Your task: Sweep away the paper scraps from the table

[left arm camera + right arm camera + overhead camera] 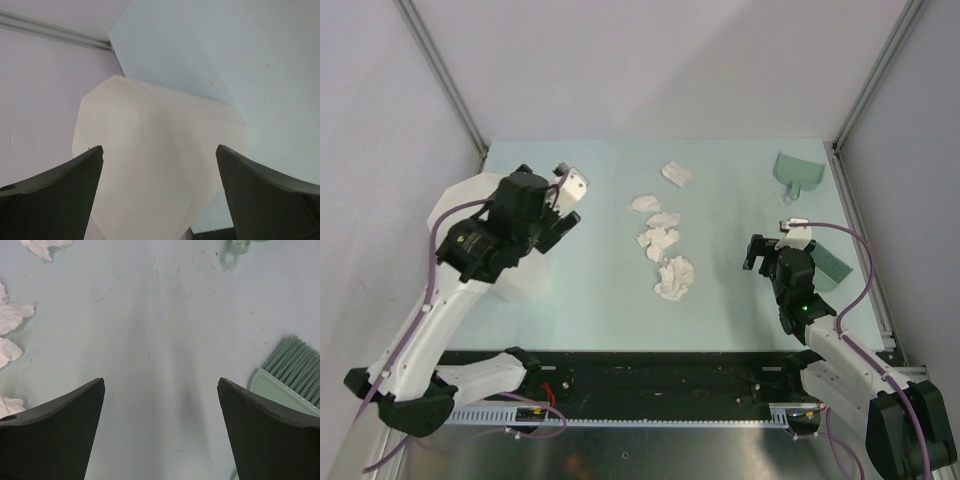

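While the pale mint-green table (pixel 720 310) fills the space between the grey walls (pixel 380 100), both arms reach over it from the near edge. The left arm (pixel 430 300) bends over a white faceted bin (pixel 160 165) that stands at the left side of the table. The left gripper (pixel 560 225) hangs above the bin with its jaws spread fully wide and nothing between them. The right arm (pixel 840 345) stretches in from the near right. The right gripper (pixel 767 250) is also spread wide and empty, over bare table. A green dustpan (pixel 798 172) lies at the far right corner. A green brush (pixel 295 365) lies just to the right of the right gripper, bristles pointing far. The paper scraps (pixel 660 240), five crumpled white wads, lie in a loose line in the middle of the table. The line runs from far to near, between the two grippers and apart from both.
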You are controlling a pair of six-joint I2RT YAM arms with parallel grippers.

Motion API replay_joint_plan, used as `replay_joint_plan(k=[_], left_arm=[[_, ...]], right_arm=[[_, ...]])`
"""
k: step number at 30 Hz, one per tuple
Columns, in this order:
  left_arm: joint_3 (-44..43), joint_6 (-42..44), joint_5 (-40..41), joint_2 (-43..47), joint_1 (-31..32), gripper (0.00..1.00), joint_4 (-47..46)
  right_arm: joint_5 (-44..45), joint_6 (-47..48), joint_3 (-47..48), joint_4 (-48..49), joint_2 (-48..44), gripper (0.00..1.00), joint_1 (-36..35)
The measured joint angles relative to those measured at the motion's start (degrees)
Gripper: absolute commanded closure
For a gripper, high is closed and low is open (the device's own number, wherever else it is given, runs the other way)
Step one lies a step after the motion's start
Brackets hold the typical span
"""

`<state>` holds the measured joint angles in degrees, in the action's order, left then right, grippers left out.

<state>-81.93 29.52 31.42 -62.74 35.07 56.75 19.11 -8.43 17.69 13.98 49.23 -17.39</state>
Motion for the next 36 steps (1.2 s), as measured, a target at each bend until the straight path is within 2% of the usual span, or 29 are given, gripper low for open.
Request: replay_joint_plan(k=[7, 12, 15, 18, 19, 21, 22, 23, 24, 25, 31, 36], left_arm=[[-3.06, -1.62, -9.57, 3.96, -4.13, 0.06, 7.26], [-3.02, -1.33, -16.57, 3.10, -12.31, 0.10, 8.63], [-2.91, -0.76, -21.62, 0.79, -18.49, 0.15, 8.52], [-2.78, -0.42, -26.23, -2.71, -22.49, 0.28, 8.24], [-2.45, -0.33, -27.58, -3.67, -22.93, 0.41, 7.96], [-1.81, 0.13, -30.10, -4.94, -22.99, 0.53, 7.91], [-1.57, 0.17, -31.28, -5.40, -22.99, 0.68, 7.91], [-1.40, 0.44, -32.24, -5.68, -22.99, 0.75, 7.87], [-1.33, 0.46, -33.16, -5.88, -22.99, 0.92, 7.91], [-1.33, 0.42, -33.42, -5.97, -22.99, 0.99, 7.80], [-2.08, 1.01, -38.58, -7.19, -23.02, 1.00, 8.24], [-9.64, 0.74, -41.24, -13.84, -23.21, 1.00, 10.23]], right_arm=[[-0.02, 0.00, 0.04, 0.00, 0.09, 0.00, 0.00], [-0.02, 0.02, 0.09, 0.00, 0.20, 0.00, 0.00], [-0.02, 0.02, 0.13, 0.00, 0.59, 0.00, 0.00], [-0.02, 0.02, 0.13, 0.00, 0.70, 0.01, 0.00], [-0.02, 0.02, 0.15, 0.00, 0.70, 0.00, 0.00], [-0.02, 0.02, 0.22, 0.00, 0.70, 0.00, 0.00], [-0.02, 0.02, 0.26, 0.00, 0.70, 0.00, 0.00], [-0.02, 0.02, 0.33, 0.00, 0.72, 0.00, 0.00], [-0.02, 0.02, 0.37, 0.00, 0.79, 0.01, 0.00], [-0.02, 0.02, 0.42, 0.00, 0.81, 0.01, 0.00], [-0.02, 0.02, 0.48, -0.02, 1.75, 0.01, 0.00], [-0.02, 0.02, 0.94, -0.04, 2.73, 0.01, 0.00]])
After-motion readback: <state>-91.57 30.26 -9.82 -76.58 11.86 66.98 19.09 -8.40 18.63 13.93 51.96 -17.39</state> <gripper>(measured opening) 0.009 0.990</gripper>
